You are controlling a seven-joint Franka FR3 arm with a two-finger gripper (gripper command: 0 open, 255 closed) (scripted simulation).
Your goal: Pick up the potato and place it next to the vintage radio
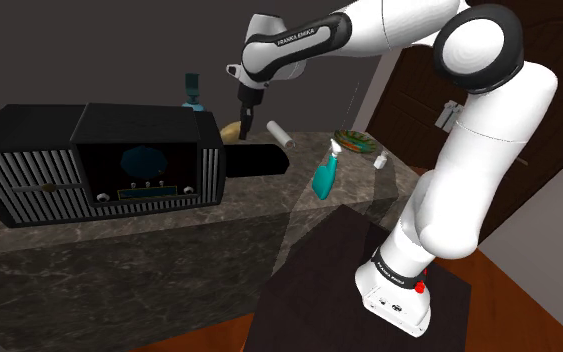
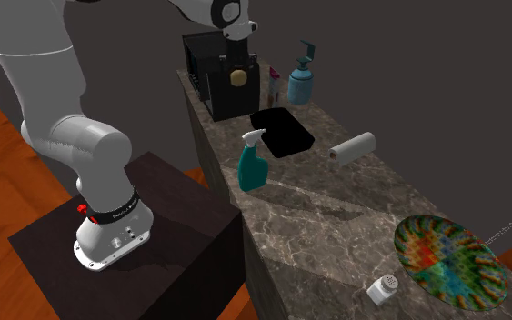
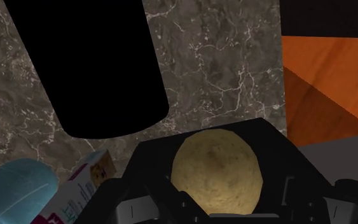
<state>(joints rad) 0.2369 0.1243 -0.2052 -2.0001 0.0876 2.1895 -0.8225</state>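
The potato [image 3: 217,172], tan and rounded, sits clasped between my gripper's [image 3: 217,194] black fingers [image 3: 135,205]. In the shoulder view my gripper [image 1: 241,120] hangs just past the end of the vintage radio [image 1: 99,165], with the potato [image 1: 231,129] at its tip, above the counter. The second exterior view shows the potato [image 2: 237,76] in my gripper [image 2: 236,69] in front of the black radio [image 2: 215,86]. Beneath the potato, the wrist view shows a black angular shape, apparently the radio's top.
A black tray [image 2: 281,132] lies on the marble counter [image 2: 336,200] beside the radio. Nearby are a teal spray bottle [image 2: 254,164], a paper roll [image 2: 352,148], a blue soap dispenser [image 2: 301,82], a small carton [image 2: 274,84], a colourful plate [image 2: 446,255] and a shaker [image 2: 383,288].
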